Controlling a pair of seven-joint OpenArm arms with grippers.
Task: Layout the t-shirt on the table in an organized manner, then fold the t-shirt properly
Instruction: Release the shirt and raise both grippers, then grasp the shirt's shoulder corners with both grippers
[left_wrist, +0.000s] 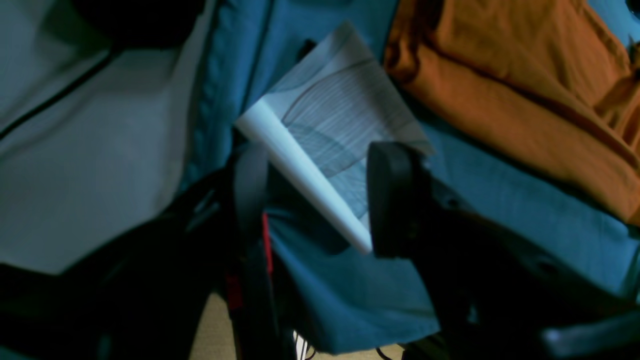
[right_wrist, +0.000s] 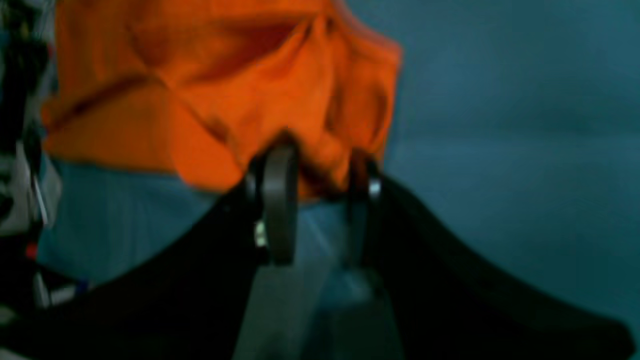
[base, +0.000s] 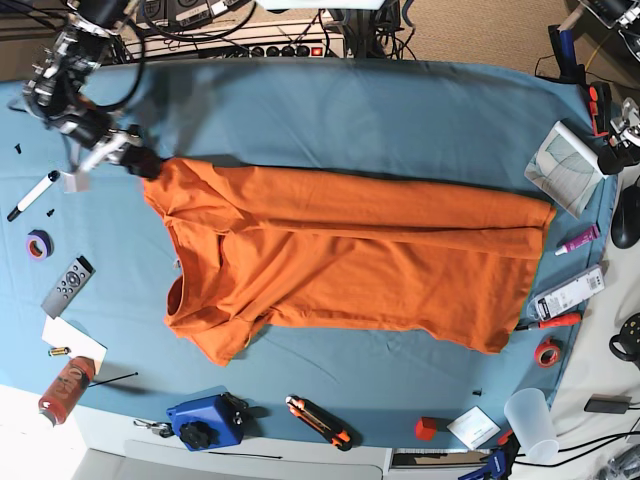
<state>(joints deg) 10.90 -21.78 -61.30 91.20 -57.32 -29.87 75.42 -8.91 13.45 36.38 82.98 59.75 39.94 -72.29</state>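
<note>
One right gripper (base: 143, 163) is part open above the t-shirt (base: 350, 260), wrist angled down.

My base camera looks straight down over the whole table (base: 330, 110). My right wrist camera sits close behind its fingers (right_wrist: 280, 200), facing the t-shirt (right_wrist: 210, 95). My left wrist camera looks along the table edge. All three views share the shirt and the teal cloth.
</note>
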